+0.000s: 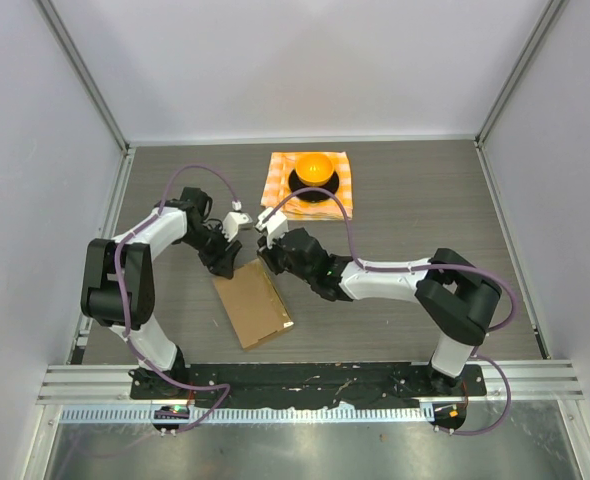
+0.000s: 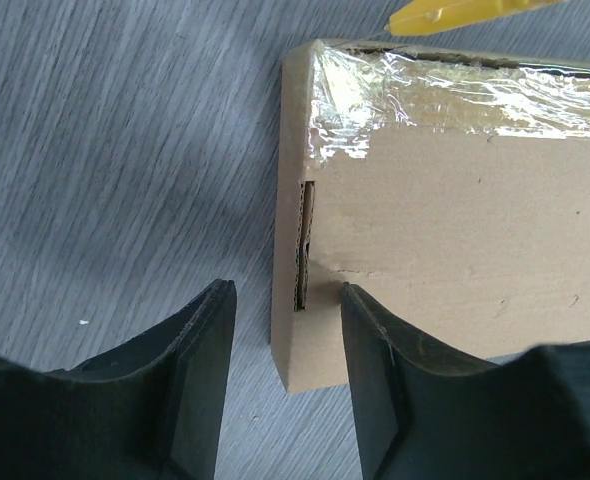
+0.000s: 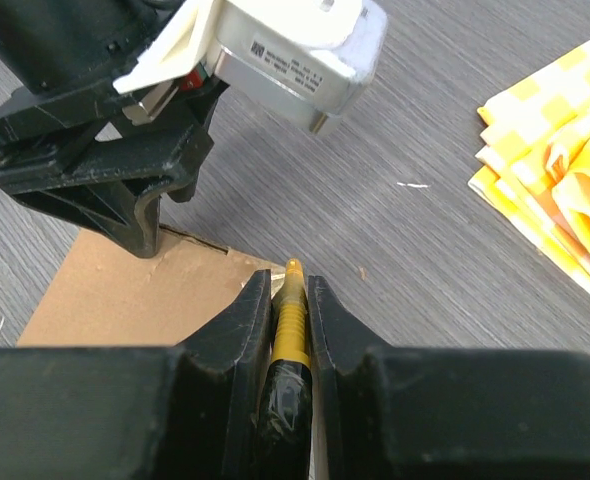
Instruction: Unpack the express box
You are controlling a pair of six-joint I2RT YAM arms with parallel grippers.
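Note:
The express box, a flat brown cardboard mailer, lies on the table between the two arms. Shiny clear tape covers its right edge. My left gripper is open and straddles the far left corner of the box. Its right finger rests over the cardboard; its left finger stands clear over bare table. My right gripper is shut on a yellow-and-black cutter, whose tip points at the box's far corner. From above, the left gripper and right gripper meet at the box's far end.
An orange-checkered cloth lies at the back of the table, with an orange round thing on a black base on it. Grey walls close in both sides. The arm bases stand on a rail along the near edge.

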